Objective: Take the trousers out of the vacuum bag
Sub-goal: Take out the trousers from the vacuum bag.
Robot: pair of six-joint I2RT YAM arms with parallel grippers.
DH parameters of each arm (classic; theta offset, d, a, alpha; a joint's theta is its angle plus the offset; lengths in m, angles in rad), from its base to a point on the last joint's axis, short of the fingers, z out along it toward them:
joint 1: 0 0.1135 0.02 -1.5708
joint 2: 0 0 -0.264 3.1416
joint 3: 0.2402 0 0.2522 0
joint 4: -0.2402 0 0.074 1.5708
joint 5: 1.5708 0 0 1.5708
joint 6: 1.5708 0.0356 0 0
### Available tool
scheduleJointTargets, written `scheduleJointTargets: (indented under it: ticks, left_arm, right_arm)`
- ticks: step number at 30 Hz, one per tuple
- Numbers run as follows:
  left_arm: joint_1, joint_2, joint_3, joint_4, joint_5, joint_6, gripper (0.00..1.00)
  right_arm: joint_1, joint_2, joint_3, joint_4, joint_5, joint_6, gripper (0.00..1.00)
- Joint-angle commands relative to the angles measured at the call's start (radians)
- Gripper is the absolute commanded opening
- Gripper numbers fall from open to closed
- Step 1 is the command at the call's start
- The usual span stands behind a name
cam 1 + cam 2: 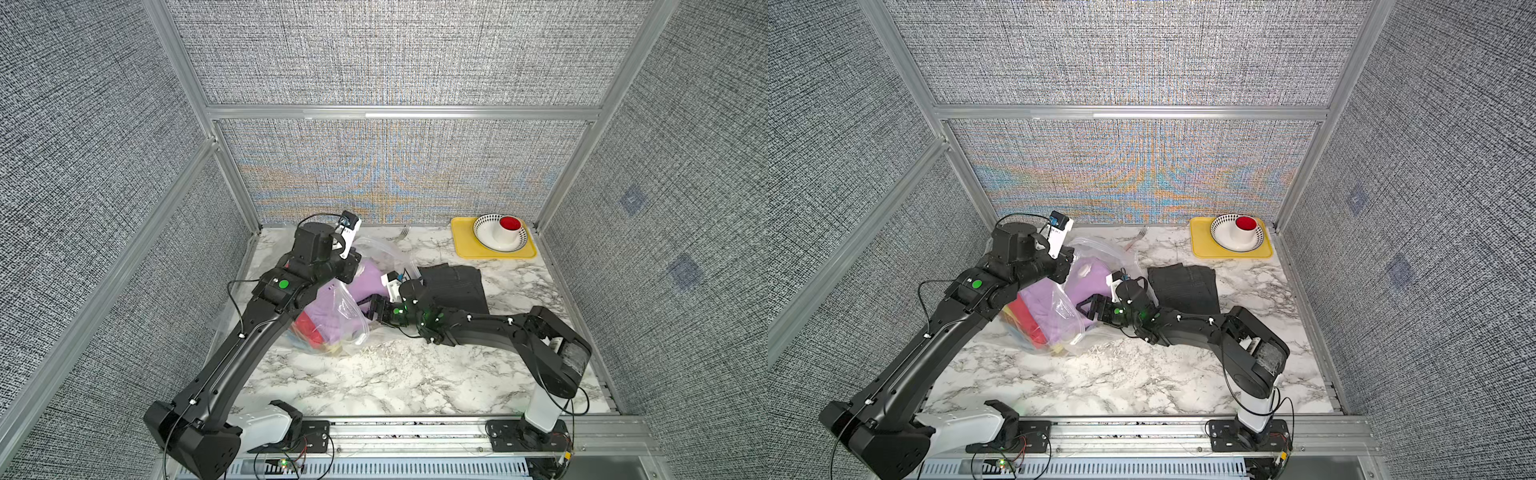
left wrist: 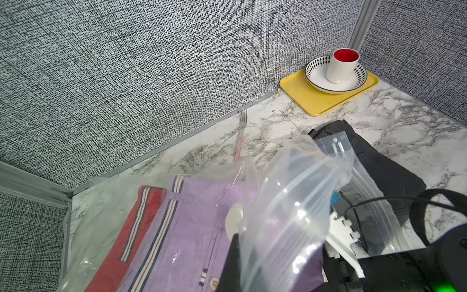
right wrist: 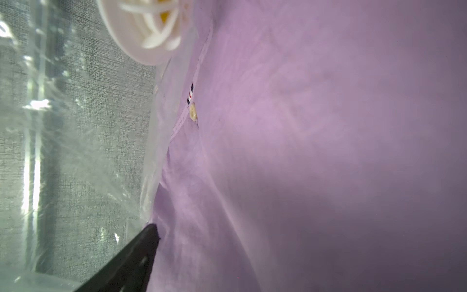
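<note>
The left arm [image 1: 249, 340] stretches from the near-left corner toward the far side with its wrist bent down. The left gripper [image 1: 357, 270] is pressed together on a lifted flap of the vacuum bag [image 1: 349, 307]. The right arm [image 1: 490, 328] lies low with its elbow folded. The right gripper [image 1: 1090, 306] has its jaws spread at the bag's mouth, against the lilac trousers [image 1: 370, 282]. Red trousers [image 1: 307, 326] sit in the bag too, while the dark grey trousers [image 1: 453, 286] lie outside it on the table [image 1: 374, 382].
</note>
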Motion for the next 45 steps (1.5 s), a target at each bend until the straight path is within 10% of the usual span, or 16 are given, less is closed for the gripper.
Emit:
scheduleJointTargets:
  ticks: [1, 15, 35, 45]
  left_arm:
    - [0.001, 0.002, -0.005, 0.07, 0.001, -0.01, 0.0]
    - [0.001, -0.001, -0.018, 0.069, -0.013, -0.01, 0.0]
    - [0.0, 0.055, -0.08, 0.093, -0.016, -0.054, 0.0]
    - [0.001, -0.046, -0.238, 0.144, 0.26, -0.025, 0.0]
  right_arm:
    - [0.003, 0.011, 0.019, 0.058, 0.023, 0.01, 0.83]
    - [0.006, -0.013, 0.018, 0.058, 0.06, -0.013, 0.0]
    - [0.095, -0.223, 0.125, -0.379, 0.373, -0.444, 0.0]
    - [-0.002, -0.359, 0.125, -0.491, 0.465, -0.551, 0.0]
